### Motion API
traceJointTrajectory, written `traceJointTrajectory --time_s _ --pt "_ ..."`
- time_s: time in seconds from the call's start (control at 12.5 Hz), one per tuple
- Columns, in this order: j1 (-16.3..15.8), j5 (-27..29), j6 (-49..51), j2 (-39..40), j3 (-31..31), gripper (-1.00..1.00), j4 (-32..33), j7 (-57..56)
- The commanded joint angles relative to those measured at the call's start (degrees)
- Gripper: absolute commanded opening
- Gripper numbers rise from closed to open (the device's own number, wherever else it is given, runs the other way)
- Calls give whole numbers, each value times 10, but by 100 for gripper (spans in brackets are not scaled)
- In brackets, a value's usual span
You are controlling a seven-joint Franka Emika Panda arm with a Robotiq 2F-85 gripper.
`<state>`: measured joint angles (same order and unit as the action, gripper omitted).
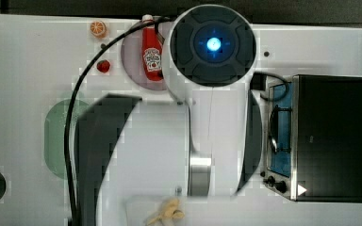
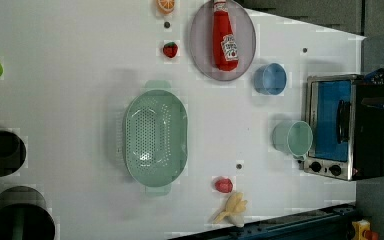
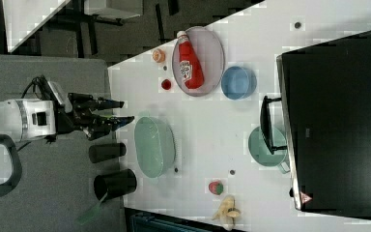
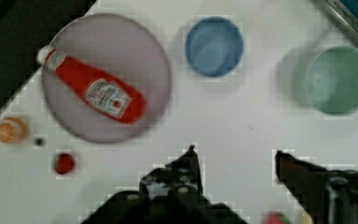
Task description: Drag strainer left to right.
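So here's the thing the next move hangs on: the tool (image 3: 118, 111) is on the move above the desk (image 3: 207, 145) with its two fingers spread apart and nothing between them, and the strainer (image 3: 154, 146) sits off to one side of the fingertips. In the right view the tips point down at the desk, not at the strainer, and they aren't touching it, there's a clear gap of height between them.

The strainer's long axis runs crosswise to the way the tool points, but the tool faces straight down at bare desk, not a handle end. The left view shows the oval (image 2: 155, 137) nicely, a small tab handle at each end, holes all over the basin, sitting flat on the desk on its own.

Looking from the wrist, the fingers (image 4: 186, 163) frame bare desk, and beyond them sit the ketchup bottle (image 4: 93, 93) on its plate (image 4: 135, 46), the blue bowl (image 4: 214, 45) and the green cup (image 4: 338, 79). All of those are nearer the tool than the strainer.

My guess: it needs to come down onto the strainer's near long wall or hook the rim before any dragging happens. No dragging yet, I'd say.
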<state>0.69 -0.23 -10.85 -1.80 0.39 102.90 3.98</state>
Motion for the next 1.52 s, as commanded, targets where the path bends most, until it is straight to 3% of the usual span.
traceJointTrajectory --time_s 0.08,0.24,0.48,0.96,1.28,1.52 --pt "7 -4 112 -253 -1 60 131 80" --pt "5 -1 112 -252 5 99 131 80" --pt "-9 0 109 -241 52 100 132 80" --pt "-18 0 32 -178 217 100 133 121" --pt "-18 0 -40 -89 308 100 155 313" --pt "-18 -2 -152 -9 348 100 191 500"
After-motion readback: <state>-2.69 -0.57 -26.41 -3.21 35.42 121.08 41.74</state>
